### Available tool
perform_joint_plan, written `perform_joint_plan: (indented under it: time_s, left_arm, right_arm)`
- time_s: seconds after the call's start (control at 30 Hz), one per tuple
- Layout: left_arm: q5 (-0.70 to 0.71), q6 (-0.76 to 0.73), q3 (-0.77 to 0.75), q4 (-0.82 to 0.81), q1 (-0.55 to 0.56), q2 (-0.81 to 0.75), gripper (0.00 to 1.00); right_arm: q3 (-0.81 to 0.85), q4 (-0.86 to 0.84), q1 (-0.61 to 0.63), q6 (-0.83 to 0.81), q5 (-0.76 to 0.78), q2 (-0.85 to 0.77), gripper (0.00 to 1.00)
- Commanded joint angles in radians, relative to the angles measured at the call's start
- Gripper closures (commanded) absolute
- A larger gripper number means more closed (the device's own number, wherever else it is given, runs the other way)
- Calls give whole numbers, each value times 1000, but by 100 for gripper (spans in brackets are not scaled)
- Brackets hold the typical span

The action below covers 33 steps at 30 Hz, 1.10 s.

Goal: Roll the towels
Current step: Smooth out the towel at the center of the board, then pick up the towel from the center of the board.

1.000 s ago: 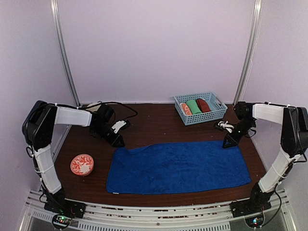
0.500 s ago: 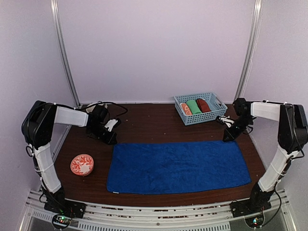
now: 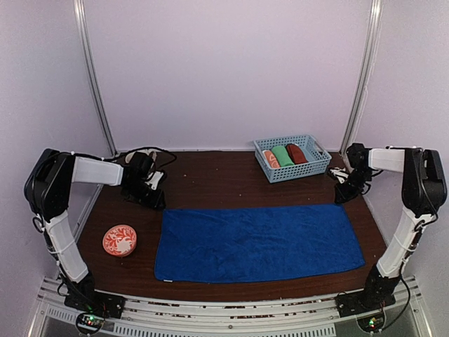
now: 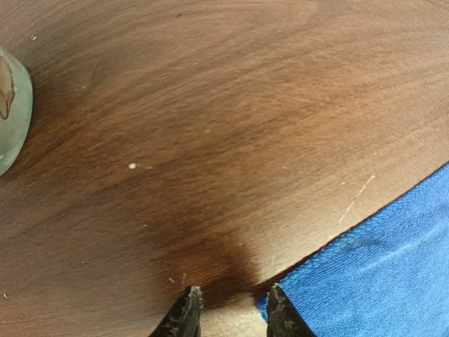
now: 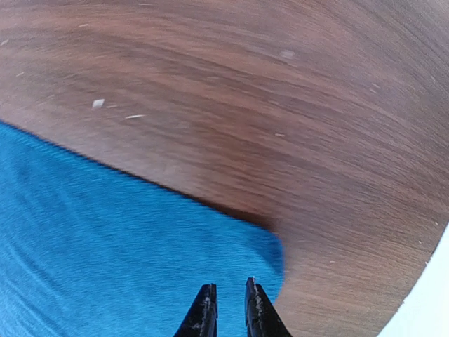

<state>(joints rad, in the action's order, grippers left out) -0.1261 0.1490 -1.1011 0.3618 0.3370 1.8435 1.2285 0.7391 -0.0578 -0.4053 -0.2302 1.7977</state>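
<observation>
Left tool (image 4: 228,309) has its 2 fingertips parted with only bare wood between them, gripping nothing; its right tip sits just at the far left corner of the blue towel (image 4: 372,281), though whether it touches the cloth is hard to tell. From above, this left tool (image 3: 151,191) shows only as a dark block low over the wood, its opening hidden. The right tool (image 5: 229,302) shows just 2 dark tips with a narrow slit between them, hovering over the far right corner of the blue towel (image 5: 105,246) with no cloth pinched; from above the right tool (image 3: 344,193) is too small to read. A greyish rounded thing (image 4: 10,105) is cut off at the left edge of the left wrist view and cannot be identified. The blue towel (image 3: 259,239) lies flat and unrolled across the near middle of the tabletop (image 3: 217,182), a dark brown wood grain with pale specks and scratches. A light blue basket (image 3: 295,173) at the far right holds 3 rolls side by side: an orange-and-white roll (image 3: 270,159), a green roll (image 3: 283,155) and the rust-brown towel (image 3: 297,152), already rolled. A round orange patterned disc (image 3: 120,240) sits near left. Pale lilac walls (image 3: 224,70) close in the scene, with 2 metal poles (image 3: 95,77) at the far corners.
</observation>
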Motion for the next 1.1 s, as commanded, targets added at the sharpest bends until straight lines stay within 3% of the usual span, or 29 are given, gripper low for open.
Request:
perform_joint_plan:
  time_s: [0.0, 0.17, 0.23, 0.47, 1.07]
  left_arm:
    - [-29, 18, 9, -26, -14, -25, 64]
    - [-62, 24, 64, -114, -14, -92, 43]
    - [-76, 23, 77, -132, -14, -98, 41]
    - [-137, 16, 43, -95, -14, -43, 43]
    - [-122, 35, 51, -110, -14, -46, 45]
  right_arm:
    - [41, -21, -24, 42, 65, 26, 85]
    - [73, -28, -45, 55, 88, 62, 83]
    - [88, -28, -46, 49, 85, 81, 83]
    - [130, -2, -48, 28, 64, 135, 82]
    - [109, -18, -48, 22, 50, 160, 78]
